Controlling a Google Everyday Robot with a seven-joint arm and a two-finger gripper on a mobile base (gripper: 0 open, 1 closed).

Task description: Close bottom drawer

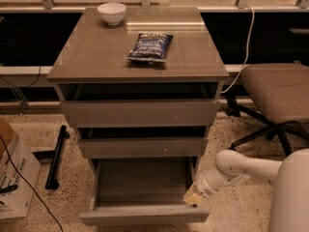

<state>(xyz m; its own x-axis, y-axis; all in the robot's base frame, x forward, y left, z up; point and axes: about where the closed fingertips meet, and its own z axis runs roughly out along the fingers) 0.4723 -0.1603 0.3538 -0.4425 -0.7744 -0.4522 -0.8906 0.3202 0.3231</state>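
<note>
The bottom drawer point(145, 215) of the grey-brown cabinet is pulled far out, its shallow box empty and its flat front panel near the frame's lower edge. The middle drawer point(142, 147) and top drawer point(140, 112) stand slightly out. My gripper point(192, 197) is at the end of the white arm point(241, 168) coming in from the lower right. It sits at the bottom drawer's right side wall, just behind the front panel's right end.
A white bowl point(111, 12) and a dark blue snack bag point(149, 46) lie on the cabinet top. An office chair point(275, 95) stands at the right. A cardboard box point(14, 173) and a black bar point(55, 156) lie on the floor at the left.
</note>
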